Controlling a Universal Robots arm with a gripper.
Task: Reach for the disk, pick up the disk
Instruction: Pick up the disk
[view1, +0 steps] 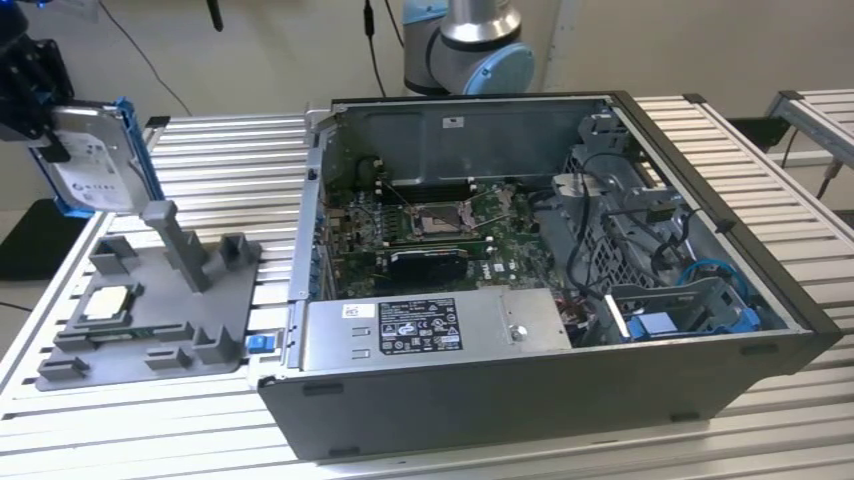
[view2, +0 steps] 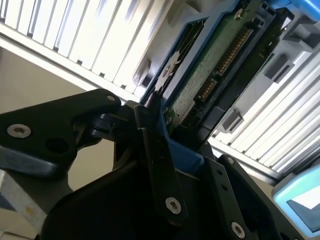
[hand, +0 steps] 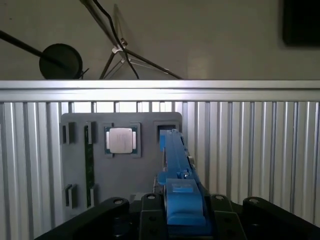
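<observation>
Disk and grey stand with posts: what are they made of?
The flat rectangular silver-grey disk: likely metal casing, dull sheen, with a white paper-like label; its blue side rails look like matte moulded plastic. The grey stand with upright posts: probably plastic, uniform matte grey, no glint.

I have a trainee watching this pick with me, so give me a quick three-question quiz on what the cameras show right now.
1. True or false: the gripper is shut on the disk.
2. Multiple choice: the small square chip lies A) on the grey stand, B) inside the computer case, C) on top of the disk.
3. Fill in: in the exterior view the disk is held ___ the grey stand, not seated in it.

Key: 1 true; 2 A; 3 above.
</observation>
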